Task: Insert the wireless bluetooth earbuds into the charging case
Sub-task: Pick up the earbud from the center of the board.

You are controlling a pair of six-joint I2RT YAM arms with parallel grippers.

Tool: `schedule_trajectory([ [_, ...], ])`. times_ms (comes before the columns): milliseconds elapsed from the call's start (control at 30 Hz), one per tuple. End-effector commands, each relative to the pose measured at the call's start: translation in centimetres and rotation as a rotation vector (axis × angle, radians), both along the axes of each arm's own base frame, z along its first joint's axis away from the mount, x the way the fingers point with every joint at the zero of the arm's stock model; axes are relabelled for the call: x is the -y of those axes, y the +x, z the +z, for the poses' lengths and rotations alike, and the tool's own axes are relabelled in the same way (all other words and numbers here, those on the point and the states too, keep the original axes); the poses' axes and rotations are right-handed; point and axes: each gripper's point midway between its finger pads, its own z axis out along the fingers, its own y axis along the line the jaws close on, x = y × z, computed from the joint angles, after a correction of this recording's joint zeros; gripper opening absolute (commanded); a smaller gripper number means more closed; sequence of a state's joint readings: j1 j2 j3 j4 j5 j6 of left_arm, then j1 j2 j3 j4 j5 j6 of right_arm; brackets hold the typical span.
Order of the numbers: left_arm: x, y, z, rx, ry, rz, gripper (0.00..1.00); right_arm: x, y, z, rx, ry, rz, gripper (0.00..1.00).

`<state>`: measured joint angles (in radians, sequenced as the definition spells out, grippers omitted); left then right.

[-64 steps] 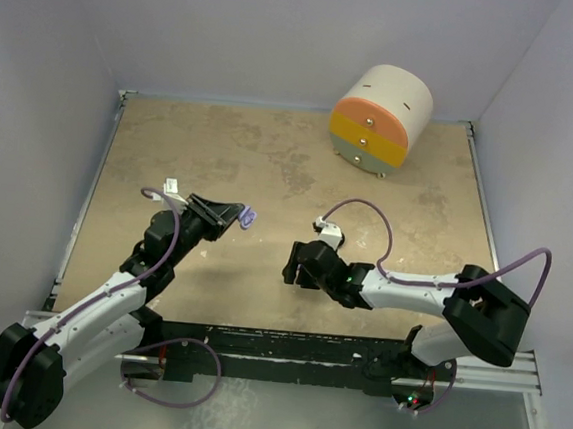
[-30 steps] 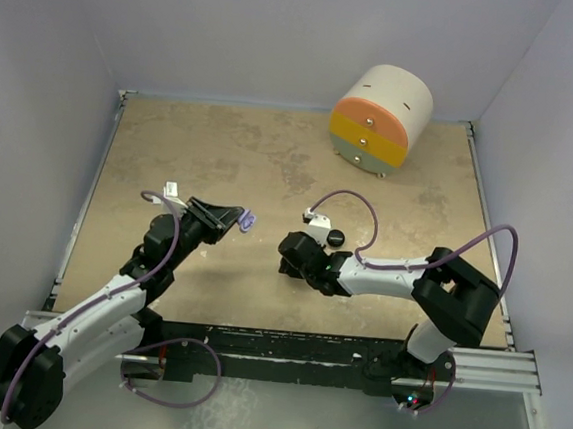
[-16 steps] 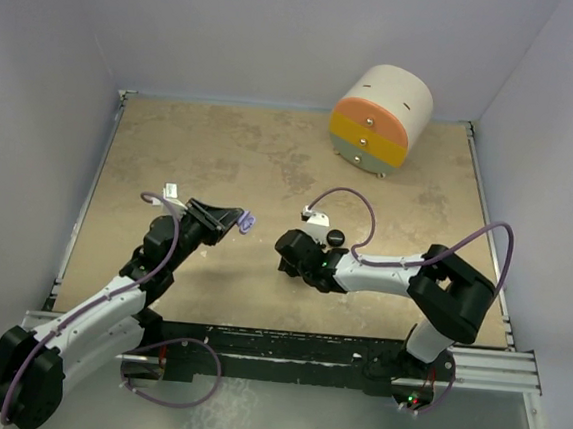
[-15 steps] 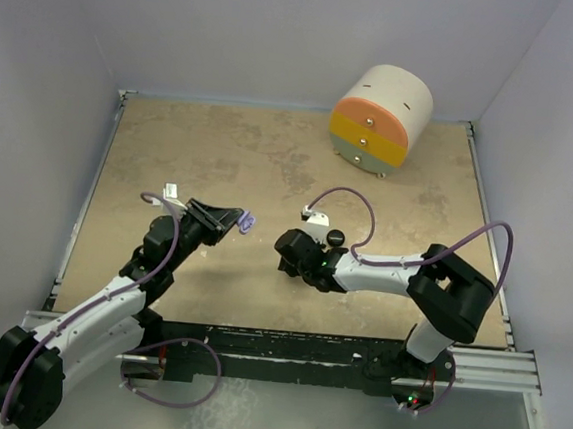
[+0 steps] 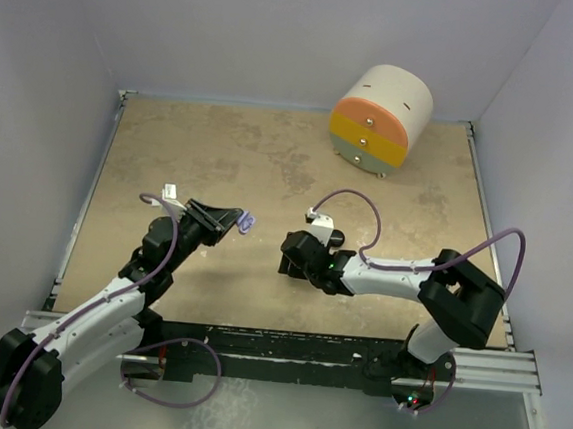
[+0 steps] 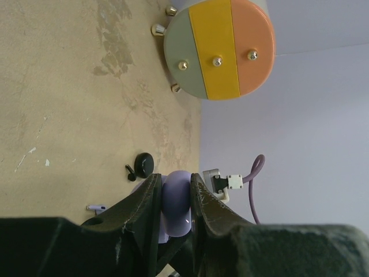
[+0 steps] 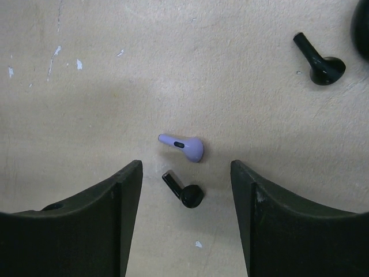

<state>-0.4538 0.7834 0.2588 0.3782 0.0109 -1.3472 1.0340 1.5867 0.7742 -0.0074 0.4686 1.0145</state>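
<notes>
From high up, across the table [image 5: 221, 159] from the round drawer unit [image 5: 380, 119], we are looking down on everything. From the left wrist we are looking low and rolled sideways toward that drawer unit; from the right wrist we are staring straight down, close, at tabletop short of it, both sharing the black puck [image 6: 144, 164] and lavender earbud [image 7: 183, 147].

A lavender earbud [image 7: 182, 147] and a black earbud [image 7: 184, 190] are lying flat, just beside each other. A second black earbud [image 7: 319, 60] is lying well apart. The lavender case [image 6: 176, 208] is sitting pinched in the left gripper [image 6: 174, 180].
</notes>
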Motion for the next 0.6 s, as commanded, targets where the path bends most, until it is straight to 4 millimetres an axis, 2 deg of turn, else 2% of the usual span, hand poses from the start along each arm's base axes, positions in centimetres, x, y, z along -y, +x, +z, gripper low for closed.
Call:
schedule_trajectory([
  [0, -0.1, 0.2, 1.1, 0.047, -0.018, 0.01, 0.0, -1.4, -0.7, 0.4, -0.007, 0.08, 0.038, 0.65],
  [233, -0.2, 0.1, 1.3, 0.049, -0.019, 0.009, 0.0, -3.6, -0.9, -0.1, -0.02, 0.134, 0.076, 0.67],
  [567, -0.3, -0.1, 1.2, 0.048, -0.014, 0.013, 0.0, -3.7, -1.0, -0.8, -0.044, 0.129, 0.057, 0.68],
])
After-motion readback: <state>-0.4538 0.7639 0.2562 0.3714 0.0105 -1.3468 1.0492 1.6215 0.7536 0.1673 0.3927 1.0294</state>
